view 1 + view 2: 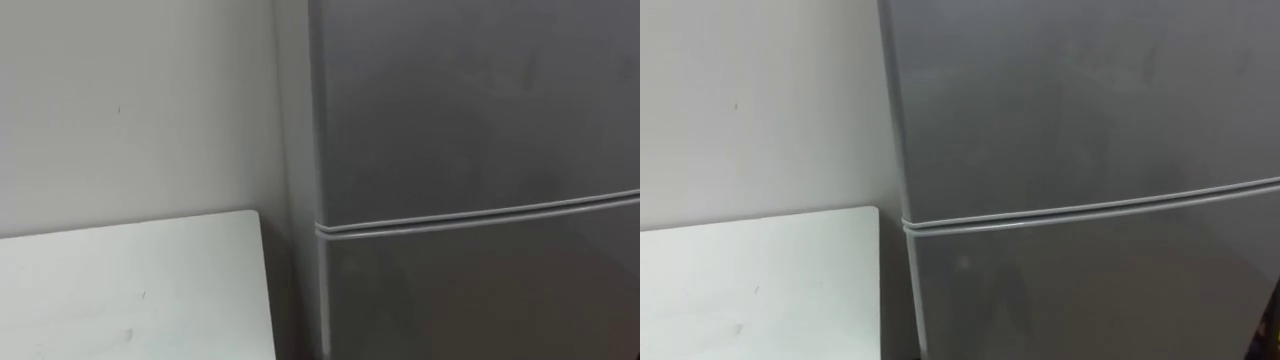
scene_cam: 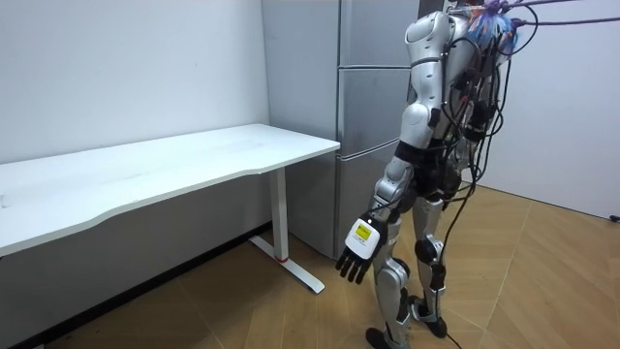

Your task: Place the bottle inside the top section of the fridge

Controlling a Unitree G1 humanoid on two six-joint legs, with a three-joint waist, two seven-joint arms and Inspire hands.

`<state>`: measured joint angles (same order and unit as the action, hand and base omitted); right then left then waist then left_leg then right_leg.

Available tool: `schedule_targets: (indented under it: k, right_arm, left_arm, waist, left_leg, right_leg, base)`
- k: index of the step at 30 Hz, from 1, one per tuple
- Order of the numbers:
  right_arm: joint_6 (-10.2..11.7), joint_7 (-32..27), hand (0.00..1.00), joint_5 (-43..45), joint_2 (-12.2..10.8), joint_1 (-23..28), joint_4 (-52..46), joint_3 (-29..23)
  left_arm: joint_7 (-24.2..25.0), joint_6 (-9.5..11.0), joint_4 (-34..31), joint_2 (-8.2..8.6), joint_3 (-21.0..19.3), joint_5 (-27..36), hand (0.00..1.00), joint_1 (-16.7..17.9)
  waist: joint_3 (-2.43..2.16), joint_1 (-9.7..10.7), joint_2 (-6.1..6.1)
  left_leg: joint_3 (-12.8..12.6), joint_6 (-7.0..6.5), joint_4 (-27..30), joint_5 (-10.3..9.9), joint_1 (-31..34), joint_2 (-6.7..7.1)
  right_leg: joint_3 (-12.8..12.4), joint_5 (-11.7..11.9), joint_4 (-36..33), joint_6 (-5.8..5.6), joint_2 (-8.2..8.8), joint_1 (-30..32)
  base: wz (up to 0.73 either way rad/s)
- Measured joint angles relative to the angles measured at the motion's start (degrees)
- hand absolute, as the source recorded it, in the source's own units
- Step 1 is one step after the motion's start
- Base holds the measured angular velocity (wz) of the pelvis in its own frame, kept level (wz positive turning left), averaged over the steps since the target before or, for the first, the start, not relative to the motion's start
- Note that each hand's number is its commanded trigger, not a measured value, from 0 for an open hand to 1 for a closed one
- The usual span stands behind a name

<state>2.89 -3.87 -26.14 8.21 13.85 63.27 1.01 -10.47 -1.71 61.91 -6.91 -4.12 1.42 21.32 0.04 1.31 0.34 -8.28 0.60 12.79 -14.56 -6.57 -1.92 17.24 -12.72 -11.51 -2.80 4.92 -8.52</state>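
A grey three-door fridge (image 1: 470, 100) stands close in front of me, all doors closed. The seam between its upper and middle door (image 1: 480, 215) runs across the eye views. In the room view I stand upright facing the fridge (image 2: 368, 97), about a step away. My left hand (image 2: 360, 254) hangs low beside my thigh, open with relaxed fingers and holding nothing.
A white desk (image 1: 130, 290) stands to my left, its corner right beside the fridge's side, against a pale wall (image 1: 130, 100). In the room view the desk (image 2: 174, 165) reaches far to the left on white legs. Wooden floor (image 2: 523, 281) lies open behind me.
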Motion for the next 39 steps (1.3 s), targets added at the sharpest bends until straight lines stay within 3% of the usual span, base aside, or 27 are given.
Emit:
schedule_targets:
  k: [8,16,24,39]
  right_arm:
    - [0.03,3.56,0.0,0.3,0.11,-1.33,1.99,0.15]
    - [0.0,5.79,0.0,1.85,0.5,-3.35,5.82,0.16]
    - [-0.04,6.57,0.0,2.21,0.83,-3.61,6.11,0.73]
    - [-1.0,7.77,0.0,4.47,1.17,-5.01,6.84,1.9]
  left_arm:
    - [0.09,-0.29,0.26,0.15,0.0,-0.02,0.0,-0.59]
    - [1.48,-0.61,2.37,0.16,-0.02,-4.41,0.0,-1.83]
    - [2.54,-0.8,2.43,0.15,0.01,-6.09,0.0,-2.9]
    - [3.48,-0.92,2.5,0.52,-0.06,-8.46,0.0,-3.04]
  waist:
    - [0.07,-0.19,-0.06]
    - [0.26,-0.42,-0.16]
    - [0.32,-1.62,-0.24]
    - [0.34,-1.81,-0.77]
  left_leg:
    - [1.56,0.01,0.11,0.01,0.62,0.37]
    - [2.29,0.01,0.31,0.01,1.03,0.52]
    - [2.41,0.01,0.53,0.01,1.56,0.52]
    - [3.76,0.03,1.06,0.03,2.96,0.71]
  right_leg:
    - [1.41,-0.12,0.94,-0.19,0.1,-0.59]
    - [1.85,-0.19,1.15,-0.3,0.13,-0.6]
    - [1.92,-0.2,1.65,-0.31,0.02,-0.51]
    - [3.59,-0.21,1.93,-0.31,0.13,-0.43]
  base:
    - [0.1]
    - [0.03]
    - [0.01]
    - [0.05]
